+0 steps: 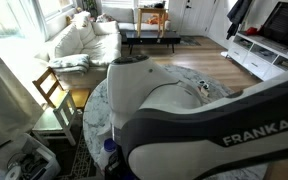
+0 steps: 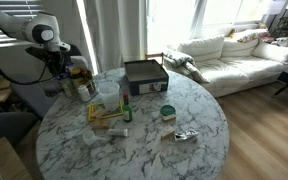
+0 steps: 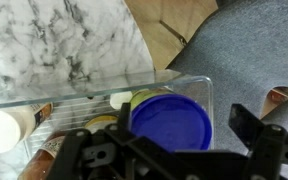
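Observation:
In the wrist view my gripper (image 3: 160,140) hangs right over a jar with a round blue lid (image 3: 171,122). The jar stands in a clear plastic bin (image 3: 189,85) with several other bottles and jars. My right finger stands a little clear of the lid's edge and the left finger is beside it, so the jaws look open around the lid. In an exterior view the gripper (image 2: 64,66) hangs above the bin (image 2: 80,84) at the far left edge of the round marble table (image 2: 199,150). In the other exterior view the arm hides most of the table.
On the table are a black box (image 2: 144,72), a clear cup (image 2: 109,95), a small green bottle (image 2: 127,110), a green-lidded tub (image 2: 167,112), a foil wrapper (image 2: 185,135) and wooden pieces (image 2: 108,122). A white sofa (image 2: 229,55) stands behind, and a wooden chair (image 1: 52,90) stands beside the table.

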Available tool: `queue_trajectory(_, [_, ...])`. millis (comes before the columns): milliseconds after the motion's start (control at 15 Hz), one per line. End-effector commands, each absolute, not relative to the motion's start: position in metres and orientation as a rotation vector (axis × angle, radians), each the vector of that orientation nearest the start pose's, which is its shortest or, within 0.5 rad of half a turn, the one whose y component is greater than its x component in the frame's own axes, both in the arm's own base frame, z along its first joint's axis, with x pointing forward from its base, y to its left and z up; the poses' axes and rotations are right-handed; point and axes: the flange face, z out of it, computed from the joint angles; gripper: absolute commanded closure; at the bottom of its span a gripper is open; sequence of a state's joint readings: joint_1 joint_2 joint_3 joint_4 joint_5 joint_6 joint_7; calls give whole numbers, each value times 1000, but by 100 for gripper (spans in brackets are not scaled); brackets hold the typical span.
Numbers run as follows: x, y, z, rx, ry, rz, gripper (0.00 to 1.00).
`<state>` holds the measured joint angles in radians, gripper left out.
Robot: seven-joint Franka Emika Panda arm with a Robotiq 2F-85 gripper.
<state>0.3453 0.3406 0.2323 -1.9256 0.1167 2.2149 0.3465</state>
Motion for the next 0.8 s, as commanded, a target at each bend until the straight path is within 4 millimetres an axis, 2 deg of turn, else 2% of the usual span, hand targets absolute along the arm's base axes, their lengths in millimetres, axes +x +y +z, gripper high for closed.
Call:
queue_trajectory(0, [511, 330, 313, -3055, -212, 170, 0])
queue_trajectory(733, [512, 332, 293, -3075, -127, 159, 0])
